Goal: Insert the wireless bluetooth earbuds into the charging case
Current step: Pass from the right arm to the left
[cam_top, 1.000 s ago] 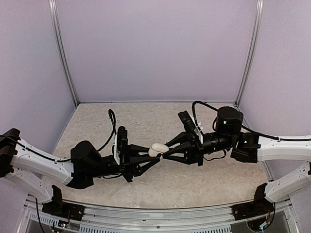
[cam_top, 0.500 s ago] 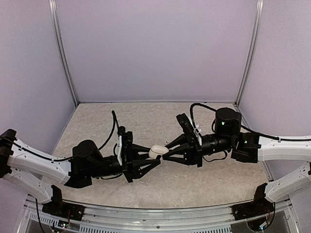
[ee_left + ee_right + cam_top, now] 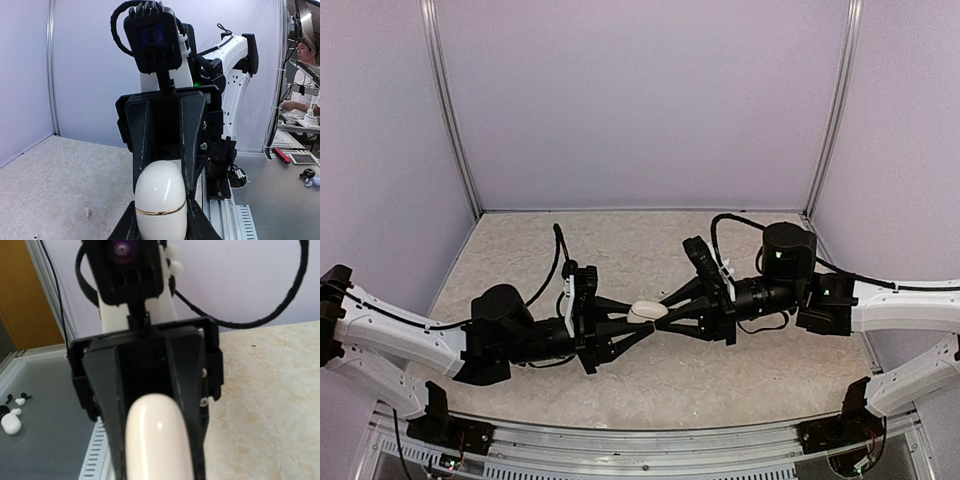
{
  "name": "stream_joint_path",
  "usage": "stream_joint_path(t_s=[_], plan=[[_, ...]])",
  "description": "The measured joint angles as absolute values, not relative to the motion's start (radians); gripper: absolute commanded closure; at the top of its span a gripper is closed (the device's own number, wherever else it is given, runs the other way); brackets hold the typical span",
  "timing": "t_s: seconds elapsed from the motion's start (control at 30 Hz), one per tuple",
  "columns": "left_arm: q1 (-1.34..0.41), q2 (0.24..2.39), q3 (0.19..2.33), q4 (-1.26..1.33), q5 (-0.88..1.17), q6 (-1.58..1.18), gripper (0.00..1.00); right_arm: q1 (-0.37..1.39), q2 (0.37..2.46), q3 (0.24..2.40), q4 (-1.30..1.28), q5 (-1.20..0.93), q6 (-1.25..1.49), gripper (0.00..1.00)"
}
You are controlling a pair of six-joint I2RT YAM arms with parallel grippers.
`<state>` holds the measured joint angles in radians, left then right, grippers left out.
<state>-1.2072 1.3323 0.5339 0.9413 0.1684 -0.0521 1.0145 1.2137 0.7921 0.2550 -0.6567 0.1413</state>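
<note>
The charging case (image 3: pixel 647 312) was noted as white, glossy and oval, lid closed along a thin gold seam. It was held level above the bench (image 3: pixel 620 250), clamped endwise between left tool (image 3: pixel 640 320) and right tool (image 3: pixel 660 312).

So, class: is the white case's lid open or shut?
Shut: the charging case shows one thin gold seam, halves flush, no gap.

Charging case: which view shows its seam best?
Left wrist. The white charging case fills the lower centre, and its gold seam line runs clearly across the body. Right wrist shows the case only as a plain rounded end, with no seam visible. In top external the case is too small to tell.
</note>
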Motion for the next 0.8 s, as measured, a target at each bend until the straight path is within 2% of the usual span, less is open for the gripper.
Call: stream_joint_path(t_s=[0.13,0.43,0.5,0.63,0.73,0.8], plan=[[-1.208,1.332,0.535,0.941,0.168,-0.051,0.63,1.015,1.211,0.792,0.252,-0.654,0.136,0.84],[-1.208,1.334,0.536,0.939,0.161,-0.049,0.63,1.015,1.205,0.792,0.251,-0.649,0.136,0.84],[-1.206,1.335,0.536,0.939,0.160,-0.049,0.67,1.015,1.205,0.792,0.251,-0.649,0.136,0.84],[-1.206,1.336,0.536,0.939,0.163,-0.055,0.83,1.015,1.205,0.792,0.252,-0.644,0.132,0.82],[-1.206,1.336,0.536,0.942,0.169,-0.063,0.88,1.015,1.202,0.792,0.252,-0.647,0.126,0.73],[-1.206,1.336,0.536,0.943,0.172,-0.063,0.90,1.015,1.202,0.792,0.252,-0.646,0.123,0.62]])
